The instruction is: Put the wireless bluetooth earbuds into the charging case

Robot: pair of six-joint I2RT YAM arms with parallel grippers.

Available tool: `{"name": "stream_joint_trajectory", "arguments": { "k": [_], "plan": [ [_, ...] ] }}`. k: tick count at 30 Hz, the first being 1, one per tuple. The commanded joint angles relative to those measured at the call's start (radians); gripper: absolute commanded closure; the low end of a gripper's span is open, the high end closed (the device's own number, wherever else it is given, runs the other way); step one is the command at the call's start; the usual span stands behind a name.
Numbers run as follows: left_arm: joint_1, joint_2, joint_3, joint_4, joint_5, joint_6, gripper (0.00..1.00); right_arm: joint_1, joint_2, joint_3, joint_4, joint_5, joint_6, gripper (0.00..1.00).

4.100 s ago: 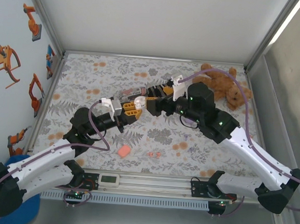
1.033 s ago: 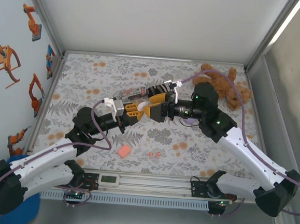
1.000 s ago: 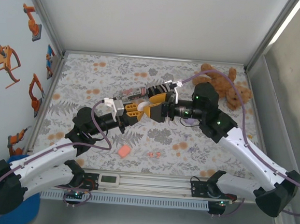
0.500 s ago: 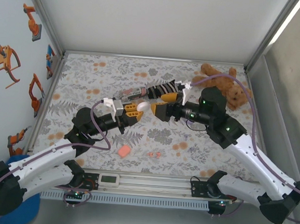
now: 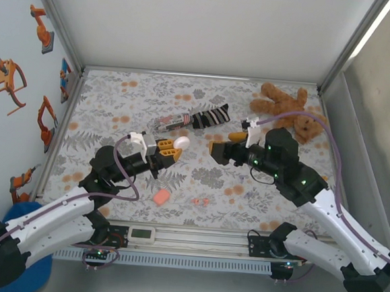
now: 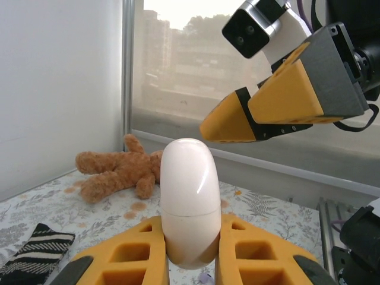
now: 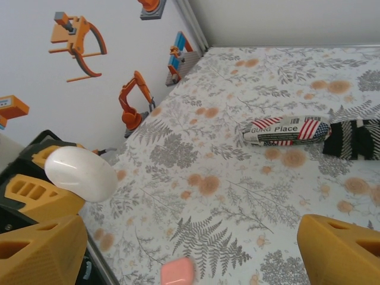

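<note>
My left gripper (image 5: 172, 147) is shut on a closed white charging case (image 5: 181, 142), held above the table. In the left wrist view that case (image 6: 190, 202) stands upright between my yellow fingers (image 6: 127, 255). My right gripper (image 5: 226, 143) hangs open to the right of it, apart from the case, with nothing between its fingers (image 7: 41, 252). From the right wrist the white case (image 7: 80, 172) shows at the left. Two tiny coral-red earbuds (image 5: 201, 202) lie on the table near the front edge. A salmon case (image 5: 160, 196) lies left of them, seen as well (image 7: 177, 272) from the right wrist.
A brown teddy bear (image 5: 286, 107) lies at the back right. A striped sock (image 5: 209, 115) and a flag-printed tube (image 5: 171, 122) lie behind the grippers. The floral table (image 5: 117, 106) is walled on the left, back and right.
My right gripper has pulled back to the right, away from the white case, and closed slightly. My left gripper has barely moved, still holding the case.
</note>
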Motion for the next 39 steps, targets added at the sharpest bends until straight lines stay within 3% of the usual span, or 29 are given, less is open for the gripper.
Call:
{"name": "stream_joint_trajectory", "arguments": {
  "k": [1,6,14,21,34,39],
  "plan": [
    [-0.005,-0.024,-0.005,-0.034,-0.025,-0.027,0.96,0.007,-0.037,-0.028,-0.013,0.052,0.007,0.07],
    [-0.005,-0.046,-0.009,-0.067,-0.030,-0.047,0.96,0.007,-0.069,-0.068,-0.014,0.048,0.015,0.03],
    [-0.005,-0.054,0.027,-0.219,-0.172,-0.113,0.97,0.007,-0.145,-0.140,-0.003,0.065,0.005,0.00],
    [-0.005,-0.014,0.083,-0.357,-0.233,-0.170,0.97,0.007,-0.154,-0.153,-0.014,0.136,-0.015,0.00],
    [0.007,0.105,0.165,-0.607,-0.486,-0.224,0.97,0.007,-0.131,-0.184,-0.024,0.201,-0.004,0.00],
    [0.028,0.184,0.182,-0.631,-0.497,-0.241,0.97,0.006,-0.123,-0.190,-0.017,0.218,-0.010,0.00]
  ]
}}
